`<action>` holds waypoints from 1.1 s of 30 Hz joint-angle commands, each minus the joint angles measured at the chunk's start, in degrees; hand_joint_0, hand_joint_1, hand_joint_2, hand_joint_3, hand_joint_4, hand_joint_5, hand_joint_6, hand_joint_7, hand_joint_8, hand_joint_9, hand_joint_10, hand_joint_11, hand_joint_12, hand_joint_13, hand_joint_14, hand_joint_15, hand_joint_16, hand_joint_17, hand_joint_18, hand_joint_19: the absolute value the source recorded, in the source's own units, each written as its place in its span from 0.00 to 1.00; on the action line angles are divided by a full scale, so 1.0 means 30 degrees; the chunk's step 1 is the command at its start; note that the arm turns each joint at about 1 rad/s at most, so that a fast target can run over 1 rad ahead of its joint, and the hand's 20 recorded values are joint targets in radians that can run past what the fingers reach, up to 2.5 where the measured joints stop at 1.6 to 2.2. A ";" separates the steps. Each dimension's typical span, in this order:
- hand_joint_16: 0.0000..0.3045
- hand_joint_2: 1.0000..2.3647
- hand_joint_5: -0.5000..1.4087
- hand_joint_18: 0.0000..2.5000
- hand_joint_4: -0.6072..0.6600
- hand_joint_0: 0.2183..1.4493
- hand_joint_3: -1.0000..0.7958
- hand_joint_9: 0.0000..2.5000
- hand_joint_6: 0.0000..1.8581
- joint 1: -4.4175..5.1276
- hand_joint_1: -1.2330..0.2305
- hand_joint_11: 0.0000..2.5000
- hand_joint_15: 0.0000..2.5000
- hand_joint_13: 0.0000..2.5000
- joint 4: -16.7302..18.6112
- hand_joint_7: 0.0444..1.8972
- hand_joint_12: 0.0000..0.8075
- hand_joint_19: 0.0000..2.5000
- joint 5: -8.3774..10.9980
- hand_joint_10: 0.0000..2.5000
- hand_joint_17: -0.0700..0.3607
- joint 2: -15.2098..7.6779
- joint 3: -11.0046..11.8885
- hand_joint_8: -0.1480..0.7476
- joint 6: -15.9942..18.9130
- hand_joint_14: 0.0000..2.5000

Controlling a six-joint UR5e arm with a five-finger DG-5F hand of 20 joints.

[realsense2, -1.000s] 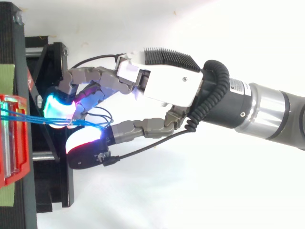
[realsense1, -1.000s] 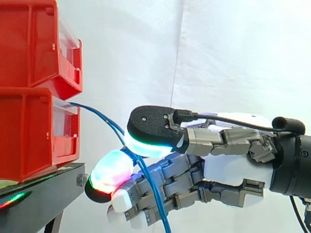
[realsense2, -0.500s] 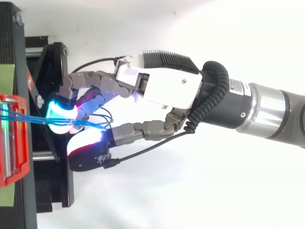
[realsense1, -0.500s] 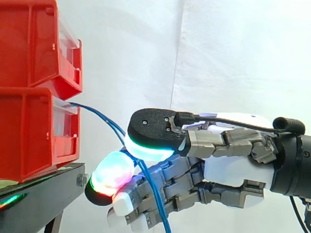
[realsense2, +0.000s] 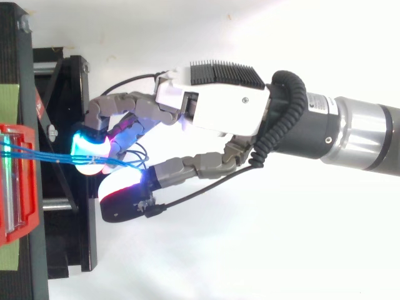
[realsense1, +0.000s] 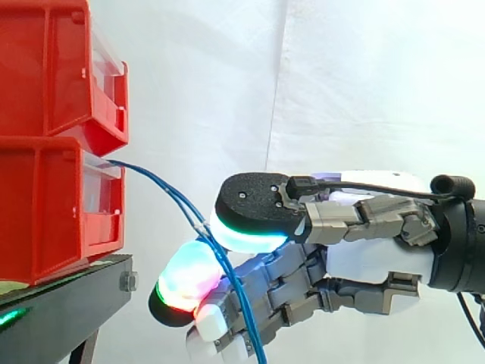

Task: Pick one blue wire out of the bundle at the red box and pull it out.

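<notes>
Hand [realsense1: 371, 262] half open, thumb and finger pads apart near the blue wires [realsense1: 144, 173] just off the red box [realsense1: 45, 212]. No grasp made yet. Wire's far end sits in the box front; the pull-out remains.

Blue wires [realsense1: 144, 172], red bins [realsense1: 45, 205], black stand [realsense1: 68, 303], white curtain [realsense1: 364, 83].

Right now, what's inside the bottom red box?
I see blue wires coming out over its clear front and running to the robot hand, which isn't pinching them. The walls of the red box hide how far in they go and anything else inside.
</notes>
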 commanded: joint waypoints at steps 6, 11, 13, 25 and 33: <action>0.19 0.01 0.21 0.29 0.73 0.32 0.35 0.34 0.27 -0.0477 0.42 0.16 0.11 0.34 -0.0473 0.63 0.54 0.16 -0.0891 0.00 0.46 0.0218 -0.0023 0.56 0.0002 0.00; 0.19 0.01 0.21 0.29 0.70 0.32 0.36 0.34 0.28 -0.0594 0.42 0.16 0.11 0.34 -0.0414 0.64 0.54 0.16 -0.1155 0.00 0.46 0.0247 -0.0023 0.56 -0.0145 0.00; 0.19 0.01 0.20 0.30 0.68 0.33 0.37 0.34 0.31 -0.0653 0.42 0.16 0.11 0.34 -0.0414 0.61 0.54 0.15 -0.1155 0.00 0.46 0.0247 -0.0023 0.56 -0.0145 0.00; 0.19 0.01 0.17 0.31 0.70 0.32 0.34 0.32 0.37 -0.0770 0.38 0.18 0.12 0.35 -0.0385 0.47 0.54 0.16 -0.1067 0.00 0.46 0.0218 -0.0023 0.56 -0.0233 0.00; 0.19 0.01 0.18 0.31 0.69 0.31 0.34 0.33 0.35 -0.0770 0.39 0.18 0.12 0.35 0.1461 0.52 0.54 0.16 -0.0921 0.00 0.47 0.0013 -0.0023 0.56 -0.0379 0.00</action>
